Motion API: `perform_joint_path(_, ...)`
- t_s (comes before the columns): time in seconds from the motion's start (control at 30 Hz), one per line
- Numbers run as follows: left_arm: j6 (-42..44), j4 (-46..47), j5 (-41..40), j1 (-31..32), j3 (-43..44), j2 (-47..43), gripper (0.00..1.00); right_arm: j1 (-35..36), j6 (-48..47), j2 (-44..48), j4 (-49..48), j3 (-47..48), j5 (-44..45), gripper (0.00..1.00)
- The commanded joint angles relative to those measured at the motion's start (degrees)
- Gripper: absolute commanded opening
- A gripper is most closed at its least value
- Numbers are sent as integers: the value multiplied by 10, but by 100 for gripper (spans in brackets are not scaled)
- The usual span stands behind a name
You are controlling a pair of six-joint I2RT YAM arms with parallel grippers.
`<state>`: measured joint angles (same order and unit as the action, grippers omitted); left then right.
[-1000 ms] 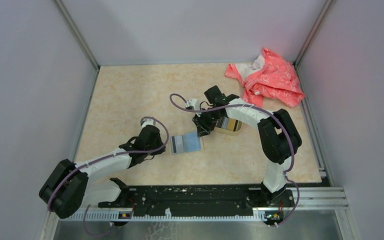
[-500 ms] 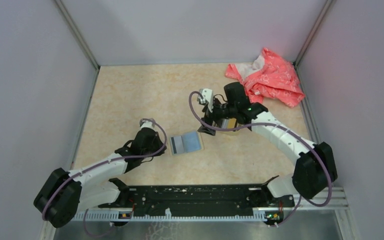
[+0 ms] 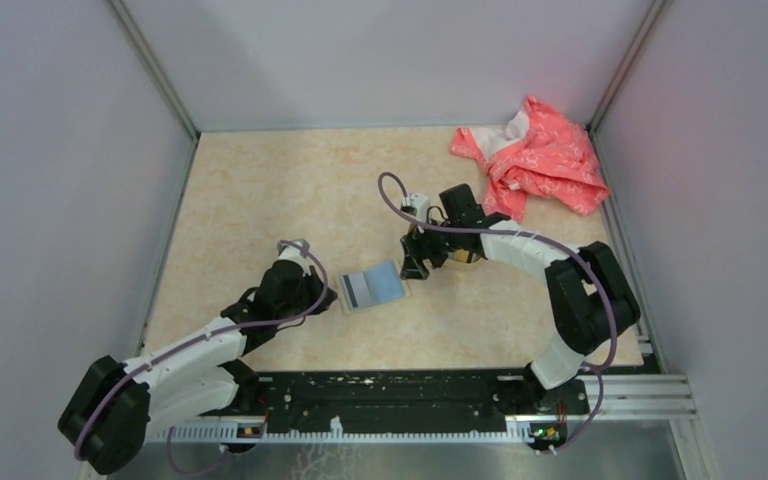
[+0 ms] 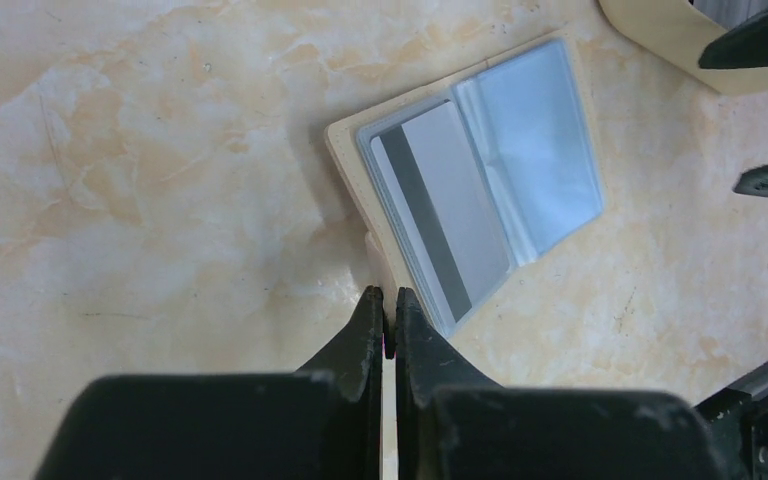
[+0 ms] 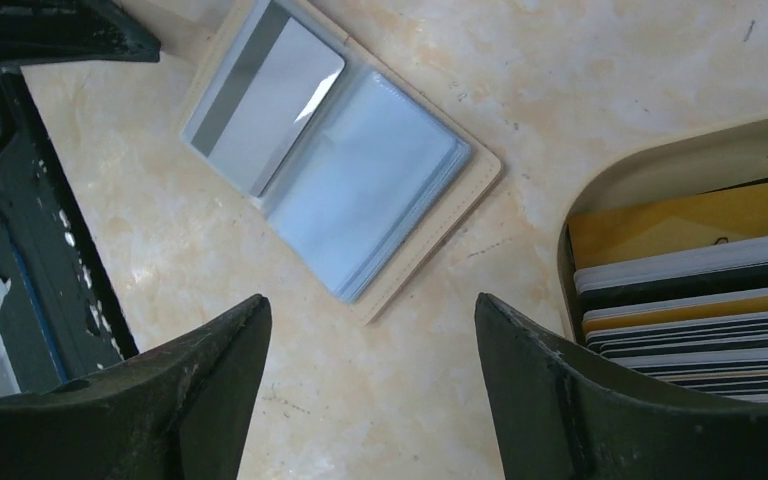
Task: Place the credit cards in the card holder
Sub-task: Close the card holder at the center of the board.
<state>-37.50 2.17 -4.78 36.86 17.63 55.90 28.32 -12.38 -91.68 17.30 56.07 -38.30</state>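
Left pincer (image 4: 385, 305): pressed together, tips nipping the near edge of the card holder (image 4: 480, 190).
Right pincer (image 5: 370, 305): spread wide, above the desk (image 5: 600, 60), between card holder and dish.
Card holder: lies open between the two pincers, its left edge raised off the desk, clear sleeves up.
Grey card (image 5: 265, 105): dark-striped, in one sleeve.
Credit cards (image 5: 690, 300): stacked in the oval tan dish (image 5: 610, 185), just beside the holder.
Pink cloth (image 3: 540, 155): crumpled, far right corner.
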Motion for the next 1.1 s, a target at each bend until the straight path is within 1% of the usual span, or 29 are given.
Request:
perform_joint_path(0.0,-2,15,22,-4,-7,-16,0,-2,102,-13,-89,-14,36,72)
perform_joint_path(0.13,-8,16,32,-4,-9,-20,0,-2,144,-48,-93,-6,28,60)
perform_joint_path(0.43,-27,-18,42,-4,-13,-47,0,0,200,-100,-124,-4,53,59)
perform_joint_path(0.53,-26,-19,45,-4,-14,-47,0,3,215,-114,-133,-6,29,58)
perform_joint_path(0.6,-26,-18,53,-4,-12,-40,0,8,217,-124,-134,-7,21,56)
perform_joint_path(0.67,-25,-16,64,-4,-12,-32,0,14,216,-129,-133,-6,27,55)
perform_joint_path(0.87,-20,-13,72,-4,-6,-22,0,45,202,-129,-117,-1,84,55)
perform_joint_path(0.93,-19,-16,71,-3,-5,-24,0,48,207,-131,-117,1,69,55)
perform_joint_path(1.03,-18,-17,72,-4,-4,-24,0,48,221,-122,-134,-2,27,48)
perform_joint_path(1.07,-18,-17,72,-4,-3,-23,0,48,228,-116,-146,-7,10,43)
